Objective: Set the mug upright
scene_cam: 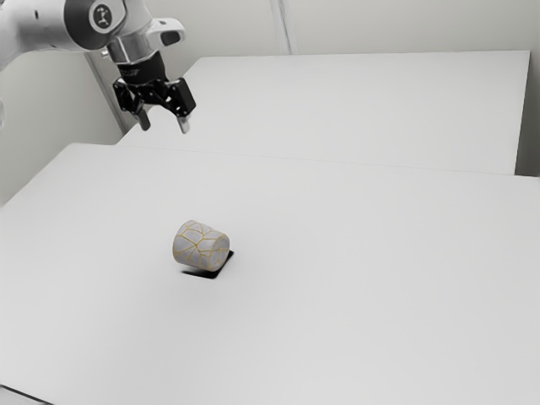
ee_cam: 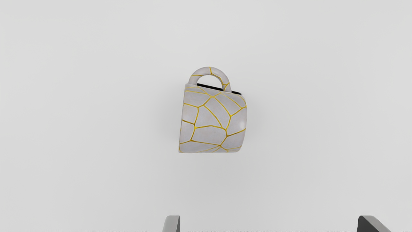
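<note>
High above the table, toward the exterior view's upper left, my gripper (scene_cam: 164, 126) is open with nothing between its fingers. The mug (scene_cam: 200, 245), pale grey with gold crack-like lines, lies on its side on the table, below the gripper and more toward the exterior view's right. In the wrist view the mug (ee_cam: 212, 122) shows its side wall and its looped handle (ee_cam: 209, 71); the inside is hidden. The two fingertips of my gripper (ee_cam: 268, 224) stand wide apart there, well away from the mug.
The white tabletop (scene_cam: 354, 278) extends around the mug, with a flat black object showing from under it. Another white surface (scene_cam: 337, 110) lies behind, and pale walls (scene_cam: 405, 25) rise beyond it.
</note>
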